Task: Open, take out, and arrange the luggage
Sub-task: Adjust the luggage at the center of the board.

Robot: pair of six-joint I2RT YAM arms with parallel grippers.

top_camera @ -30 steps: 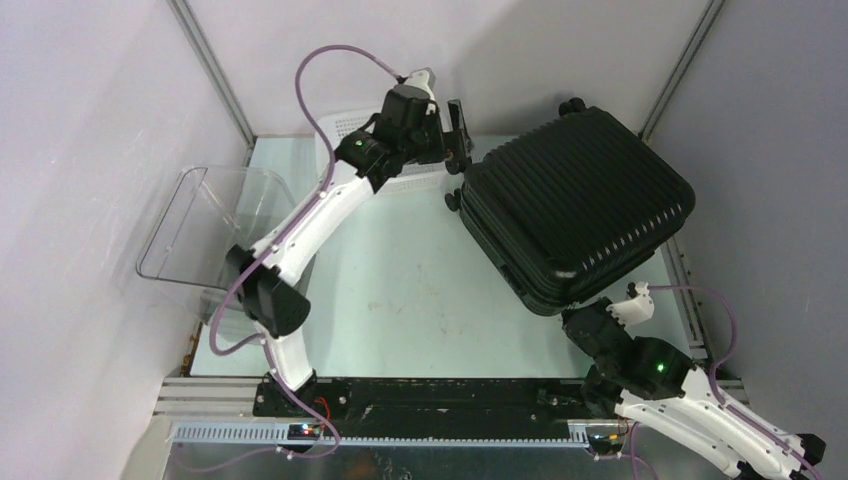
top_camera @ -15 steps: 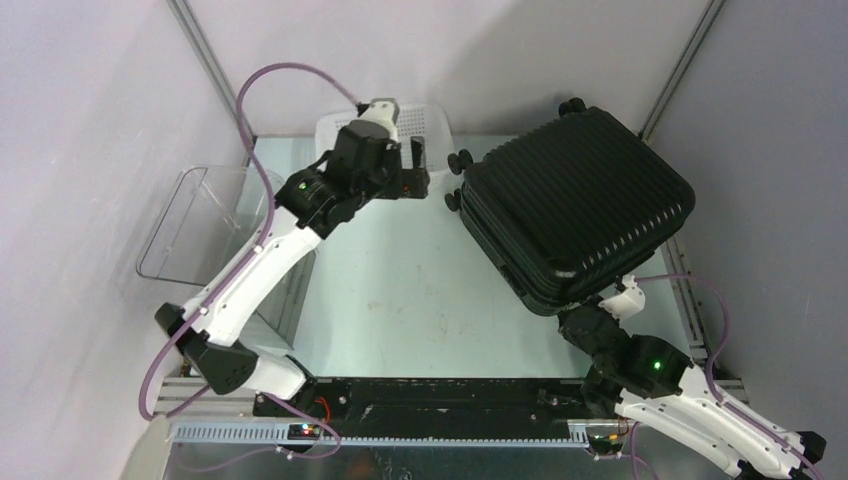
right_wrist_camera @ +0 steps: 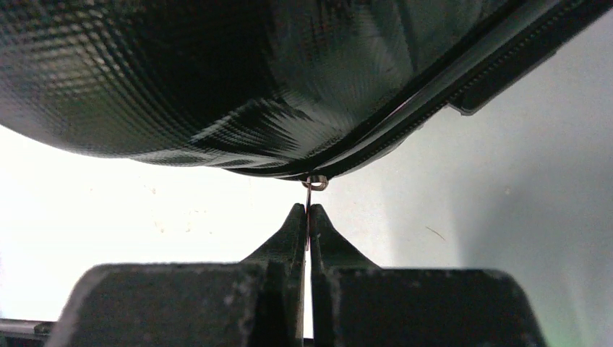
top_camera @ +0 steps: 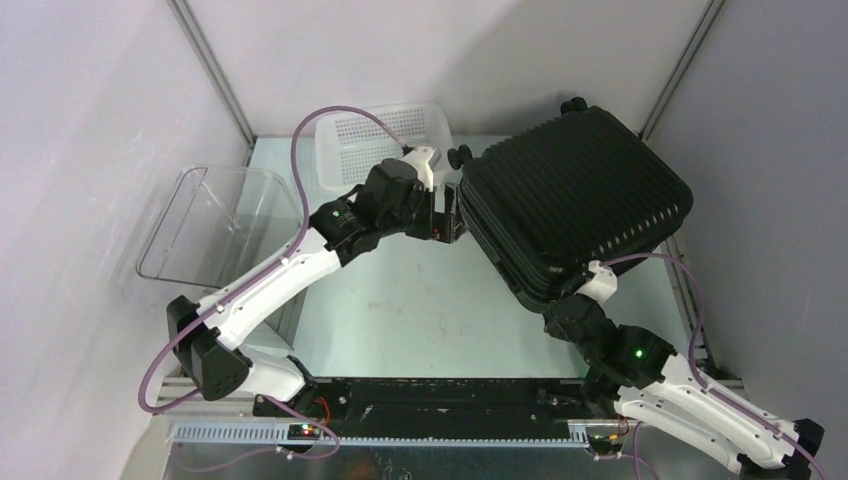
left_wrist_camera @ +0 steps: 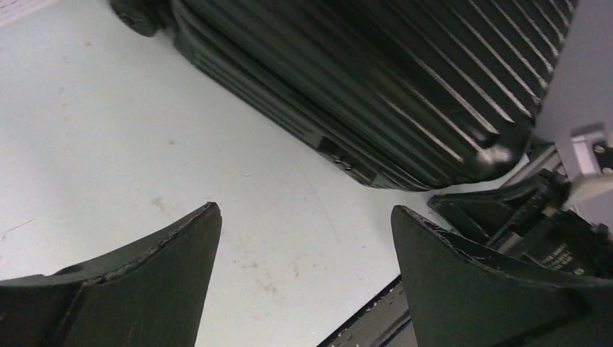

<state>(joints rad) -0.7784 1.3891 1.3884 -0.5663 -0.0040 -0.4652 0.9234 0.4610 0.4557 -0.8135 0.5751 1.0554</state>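
Pinching shut, the right pincer [right_wrist_camera: 307, 217] grips the thin metal zip pull [right_wrist_camera: 311, 185] on the seam of the big black ribbed hard-shell suitcase [top_camera: 575, 195]. The case lies closed at the back right of the pale surface [top_camera: 400, 300]. Its shell looks stiff, slippery and heavy, so the pull is the best hold. The left pincer [left_wrist_camera: 303, 217] is wide open and empty beside the case. A second ago it was up by the white plastic basket with holes [top_camera: 380, 140].
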